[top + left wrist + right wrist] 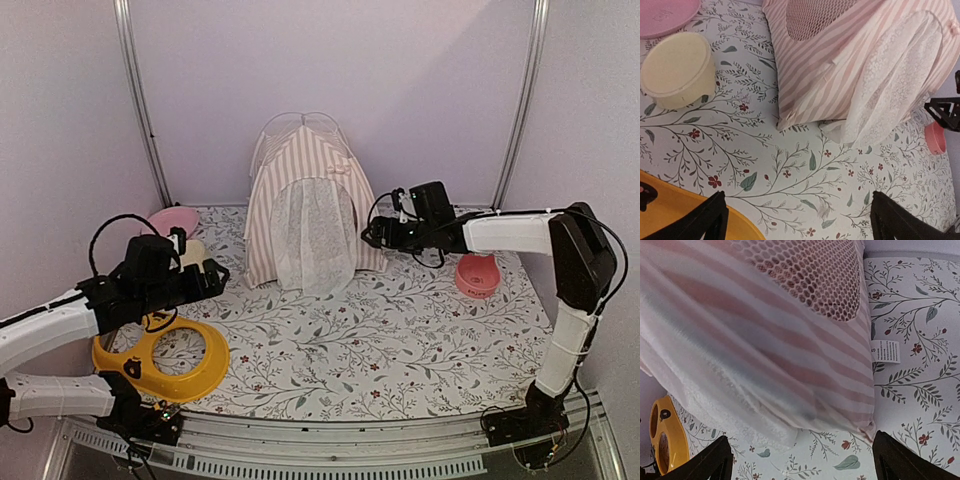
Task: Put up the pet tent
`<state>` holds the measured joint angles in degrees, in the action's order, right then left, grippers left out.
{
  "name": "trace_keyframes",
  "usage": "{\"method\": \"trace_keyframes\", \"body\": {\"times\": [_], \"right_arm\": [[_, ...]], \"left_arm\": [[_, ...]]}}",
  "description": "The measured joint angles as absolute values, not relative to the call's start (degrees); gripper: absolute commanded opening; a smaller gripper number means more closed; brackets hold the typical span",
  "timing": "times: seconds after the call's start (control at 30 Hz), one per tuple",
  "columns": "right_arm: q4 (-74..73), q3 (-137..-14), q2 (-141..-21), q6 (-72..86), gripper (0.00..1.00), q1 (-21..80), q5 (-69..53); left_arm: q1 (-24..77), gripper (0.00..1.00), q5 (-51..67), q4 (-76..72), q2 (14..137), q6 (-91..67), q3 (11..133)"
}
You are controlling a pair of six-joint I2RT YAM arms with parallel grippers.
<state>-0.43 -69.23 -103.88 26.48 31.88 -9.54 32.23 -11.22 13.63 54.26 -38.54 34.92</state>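
Note:
The pink-and-white striped pet tent [305, 200] stands upright at the back middle of the table, its white sheer door curtain [313, 240] hanging at the front and thin wire poles crossing at the peak. It also shows in the left wrist view [840, 65] with its round mesh window [815, 17], and in the right wrist view [765, 335]. My left gripper [212, 276] is open and empty, left of the tent and apart from it. My right gripper [372, 234] is open and empty, just beside the tent's right side.
A yellow ring-shaped tray [165, 362] lies front left. A cream lidded tub [677, 70] and a pink plate [172, 220] sit back left. A pink bowl [477, 275] sits right of the tent. A floral cloth [400, 340] covers the table.

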Motion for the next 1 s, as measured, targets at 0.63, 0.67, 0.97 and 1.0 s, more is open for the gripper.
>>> {"method": "trace_keyframes", "body": {"times": [0.63, 0.67, 0.97, 1.0], "right_arm": [[-7.2, -84.0, -115.7, 20.5, 0.99, 22.1, -6.3], [-7.2, -82.6, -114.7, 20.4, 0.99, 22.2, -6.7], [-5.7, -70.9, -101.3, 20.4, 0.99, 24.6, -8.6], [-5.2, -69.6, -99.7, 20.6, 0.99, 24.8, -8.8]], "left_arm": [[48.1, 1.0, -21.2, 19.6, 61.3, -58.2, 27.6], [48.1, 0.99, -21.7, 19.6, 61.8, -58.5, 27.6], [48.8, 1.0, -23.5, 19.5, 63.3, -63.6, 25.7], [49.0, 1.0, -23.4, 19.3, 63.6, -64.1, 25.3]]}}
